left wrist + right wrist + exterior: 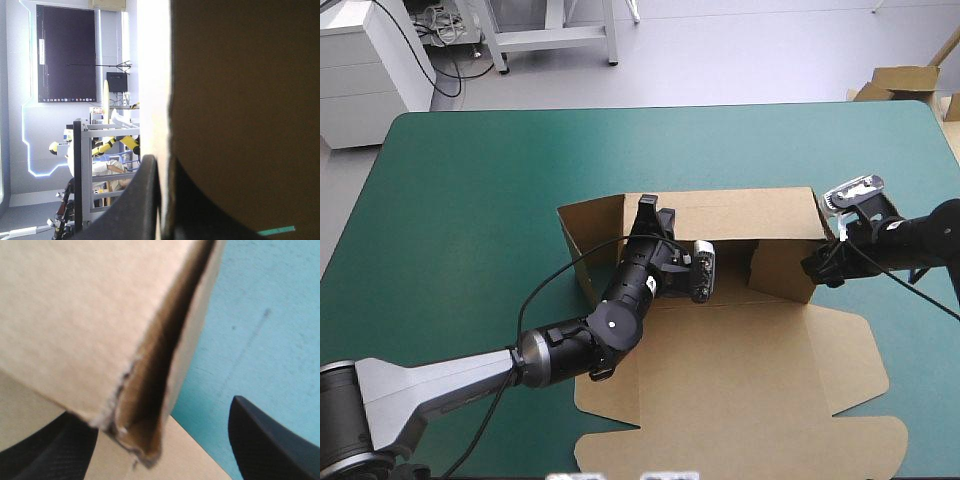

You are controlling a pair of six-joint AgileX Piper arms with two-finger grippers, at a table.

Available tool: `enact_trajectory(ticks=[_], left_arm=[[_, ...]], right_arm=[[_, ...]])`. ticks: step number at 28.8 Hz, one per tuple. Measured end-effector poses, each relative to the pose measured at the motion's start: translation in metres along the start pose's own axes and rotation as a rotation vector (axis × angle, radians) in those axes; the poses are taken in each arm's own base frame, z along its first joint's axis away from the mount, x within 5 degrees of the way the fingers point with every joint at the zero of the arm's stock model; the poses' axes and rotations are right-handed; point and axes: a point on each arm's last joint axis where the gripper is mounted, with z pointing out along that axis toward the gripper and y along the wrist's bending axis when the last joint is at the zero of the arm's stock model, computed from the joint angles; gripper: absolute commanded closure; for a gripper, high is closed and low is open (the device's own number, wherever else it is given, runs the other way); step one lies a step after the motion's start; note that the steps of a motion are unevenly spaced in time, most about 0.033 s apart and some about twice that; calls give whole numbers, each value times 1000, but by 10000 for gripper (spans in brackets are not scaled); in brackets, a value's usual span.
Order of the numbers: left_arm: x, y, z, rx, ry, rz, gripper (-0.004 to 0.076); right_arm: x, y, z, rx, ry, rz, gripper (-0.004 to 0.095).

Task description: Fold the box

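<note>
- Box position: your brown box (720,340) sits about mid-table on the teal-green cover (460,200), partly formed.
- Walls: the back wall (740,215) stands upright along the far side. The left end wall (585,240) and the right end wall (785,270) are both raised.
- Flat part: the rest of the sheet lies flat toward the near side, with the lid panel (740,440) outermost.
- Left arm: it reaches in from the near left, across the box floor. Your left gripper (647,212) is on the raised top panel that overhangs the box, toward that panel's left end.
- Left grip: in the left wrist view the black fingers (142,200) are all but closed. The panel's board runs up between them, one finger on each face. The board is pinched.
- Right arm: it comes in from the right. Your right gripper (817,265) is at the outer near corner of the right end wall.
- Right grip: in the right wrist view its fingers (270,440) stand wide apart and hold nothing.
- Corner detail: the wall's corner lies between those fingers. It shows two layers of board with a dark gap between them.
- Contact: one finger is partly hidden behind the board, and you cannot tell from these views whether it touches.
</note>
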Motion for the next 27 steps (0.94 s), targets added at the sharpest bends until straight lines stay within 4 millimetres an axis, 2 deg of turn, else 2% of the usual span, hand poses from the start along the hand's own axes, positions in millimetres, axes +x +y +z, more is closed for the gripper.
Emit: enact_trajectory(ticks=[10, 17, 21, 24, 27], left_arm=[[0, 0, 0, 0, 0, 0, 731], [0, 0, 0, 0, 0, 0, 731], [0, 0, 0, 0, 0, -3, 731], [0, 0, 0, 2, -3, -8, 731], [-1, 0, 0, 2, -7, -6, 731]], right_arm=[[-2, -3, 25, -130, 14, 74, 240], [-5, -4, 35, -185, -8, 123, 246], [-5, -4, 37, -189, -2, 125, 345], [-5, -4, 37, -188, -3, 122, 468], [-4, -5, 38, -180, 0, 108, 513]])
